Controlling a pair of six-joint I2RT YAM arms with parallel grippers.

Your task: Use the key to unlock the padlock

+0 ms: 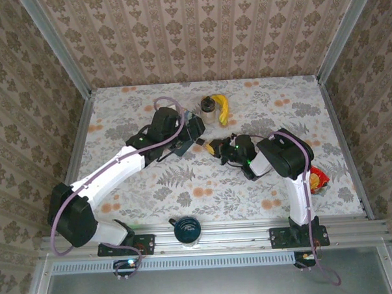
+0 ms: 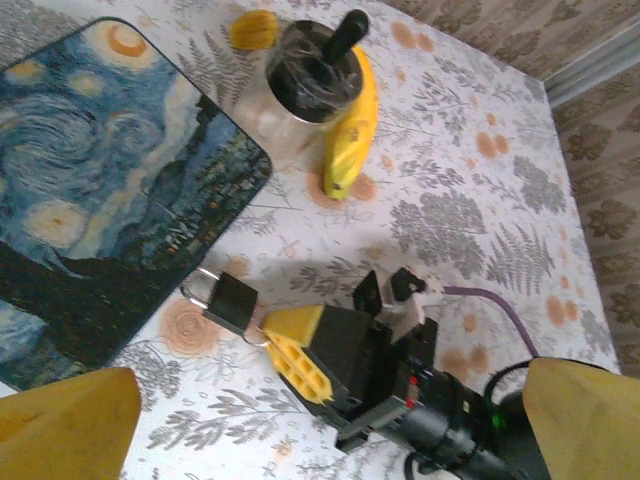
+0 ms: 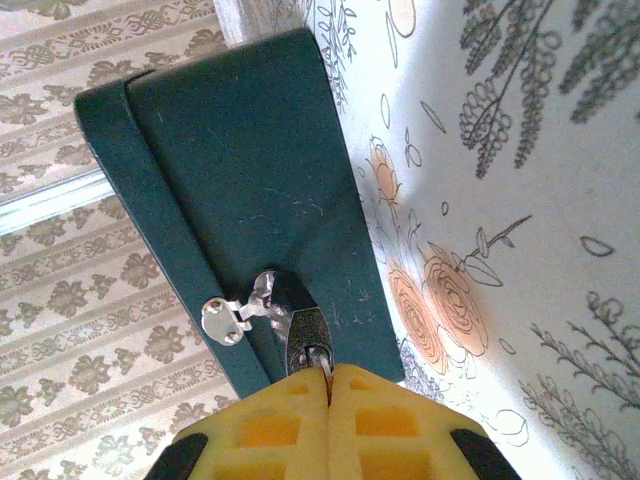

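**While your right claw (image 3: 330, 388) pinches the key (image 3: 325, 363), your left claw (image 1: 190, 135) stands wide**

Where the blue tin box (image 2: 90, 200) shows its starry-night lid, you can find everything else from it. The padlock (image 2: 232, 300), small and dark, is held up off the flowered table (image 2: 470, 200) just beside the tin's edge. Its shackle reaches to a small silver clasp (image 3: 222, 322) on the tin's side wall. You cannot tell from these views whether the shackle passes through that clasp.

Your right claw sits on the padlock's far side from the tin. Its yellow pads are pressed flat together, and a thin sliver of metal, the key, runs from between them into the lock's body.

Your left claw hangs above the tin with its jaws spread wide and nothing between them. Its two yellow fingers (image 2: 60, 425) show at the bottom corners of the left wrist view.

Just past the tin's corner stands a clear jar (image 2: 300, 90), with a banana (image 2: 352, 130) touching its side.
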